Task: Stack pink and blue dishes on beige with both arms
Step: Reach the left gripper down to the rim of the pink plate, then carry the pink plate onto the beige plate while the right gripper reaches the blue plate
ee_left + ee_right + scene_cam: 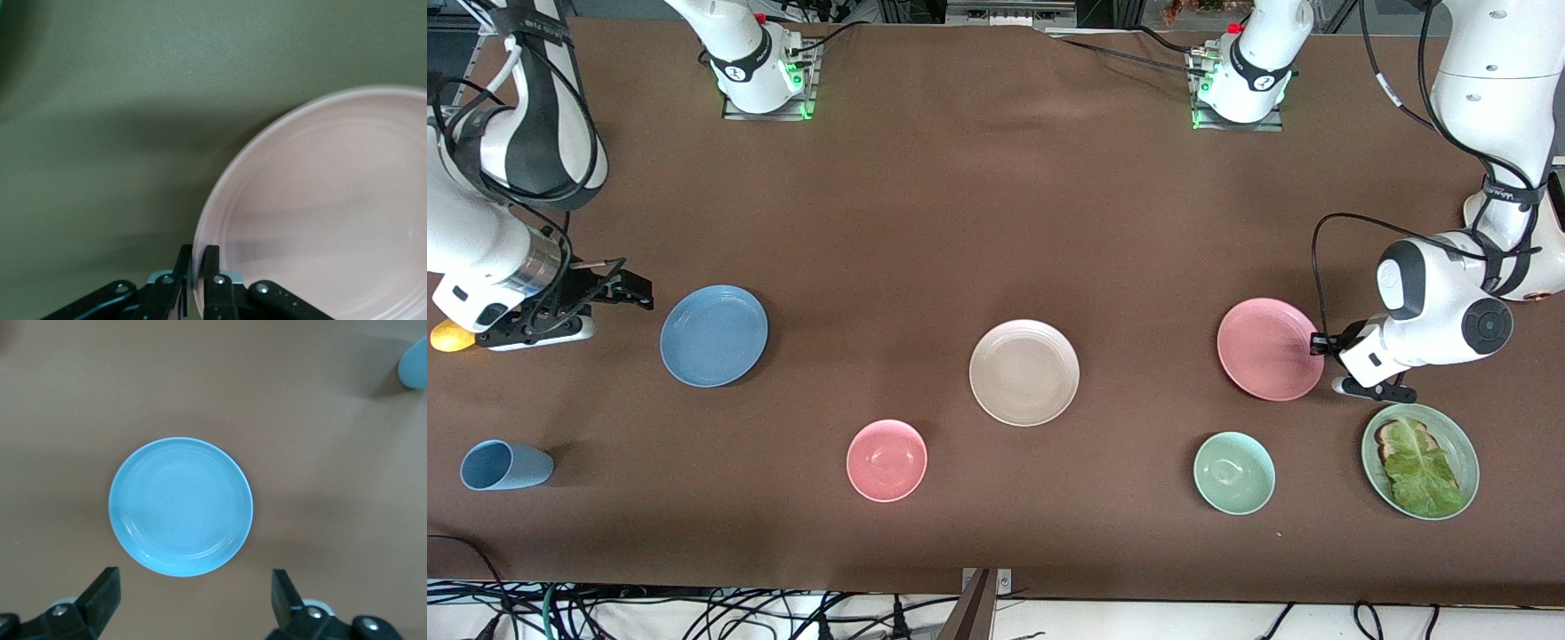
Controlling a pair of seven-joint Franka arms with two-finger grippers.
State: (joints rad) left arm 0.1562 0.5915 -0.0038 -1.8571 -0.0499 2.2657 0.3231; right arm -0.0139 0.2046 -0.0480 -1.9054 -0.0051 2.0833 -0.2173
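Pink plate (320, 213), rim pinched in the closed left gripper (198, 273): a thin edge hold may slip on lifting. Right gripper (193, 600) hangs wide open, empty, above the table beside the blue plate (181, 507).

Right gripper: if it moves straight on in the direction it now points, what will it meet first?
Probably the blue plate. The open right gripper points toward it, with only bare table between them, though it is well above the table.

Even overhead light, soft shadows; left wrist view dim, greenish, blurred.
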